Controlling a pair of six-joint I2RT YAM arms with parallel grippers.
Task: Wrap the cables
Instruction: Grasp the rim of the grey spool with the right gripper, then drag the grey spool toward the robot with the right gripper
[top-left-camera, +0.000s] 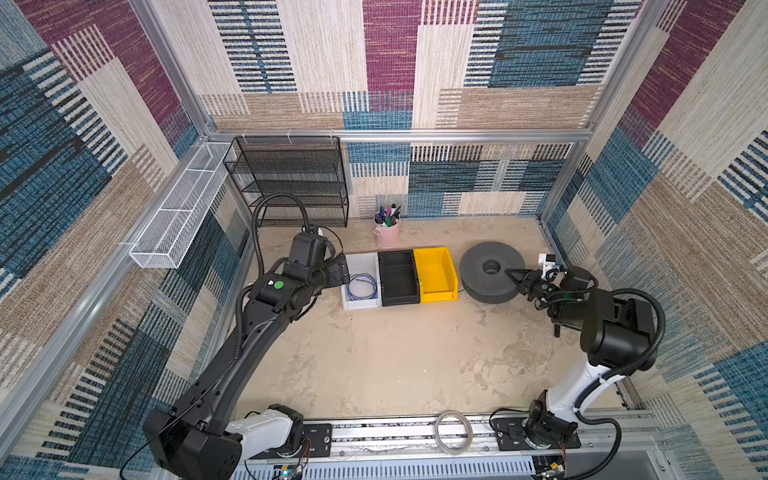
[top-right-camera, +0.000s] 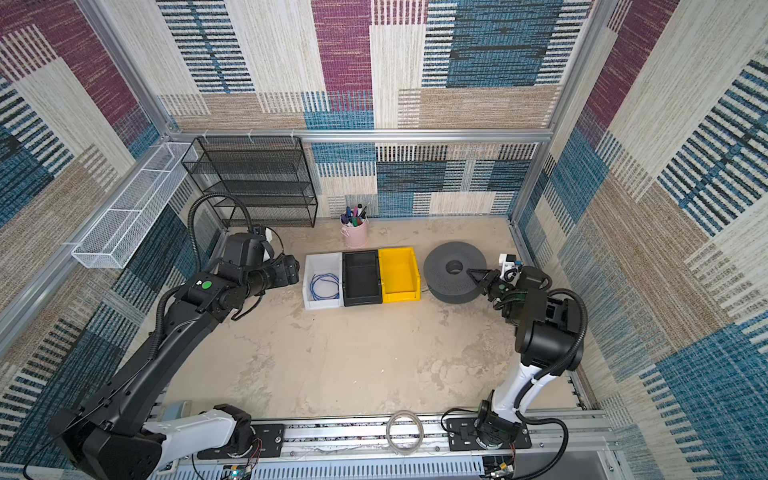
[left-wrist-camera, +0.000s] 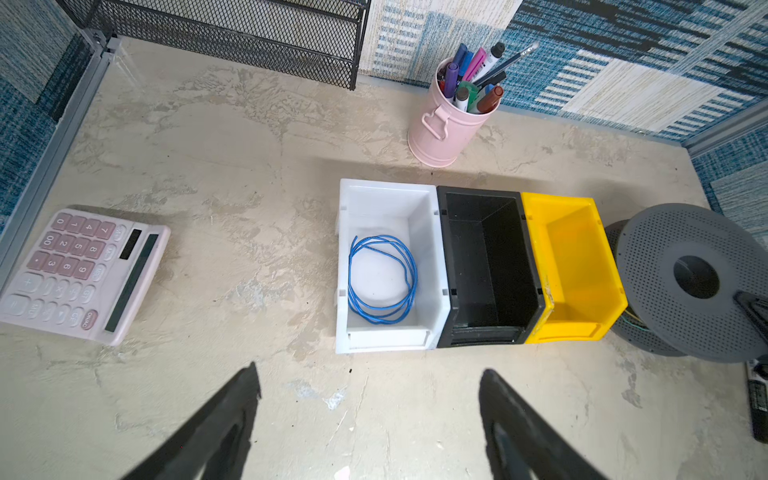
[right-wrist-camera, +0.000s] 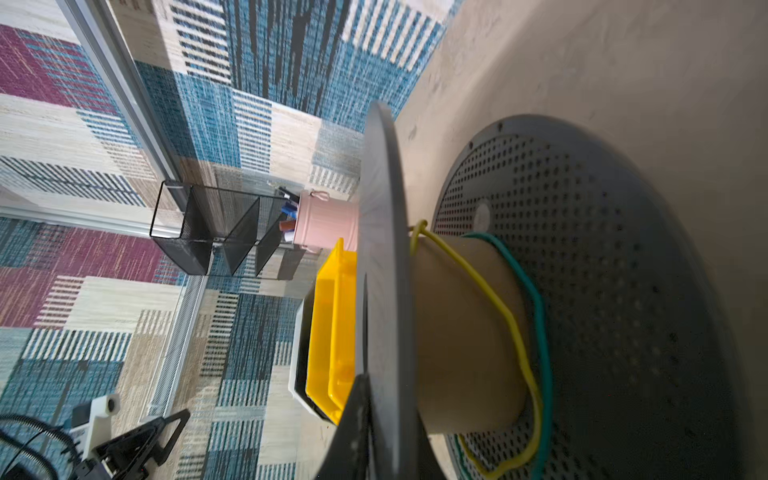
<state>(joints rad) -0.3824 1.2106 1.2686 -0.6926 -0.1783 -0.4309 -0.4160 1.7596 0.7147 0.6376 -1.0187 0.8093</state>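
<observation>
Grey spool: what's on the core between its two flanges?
In the right wrist view, a yellow cable and a green cable loop loosely around the brown core of the grey spool. The upper flange covers the core in both top views; the core's far side is unseen.

Calculator (left-wrist-camera: 83, 274): off to one side of the left gripper (left-wrist-camera: 370, 369) fingers; hidden under that arm in both top views.
Right gripper (right-wrist-camera: 382, 399): far finger hidden behind the spool (right-wrist-camera: 380, 249) disc.
Yellow cable (right-wrist-camera: 506, 316), green cable (right-wrist-camera: 541, 309): backs hidden behind the core beyond the fingers.
</observation>
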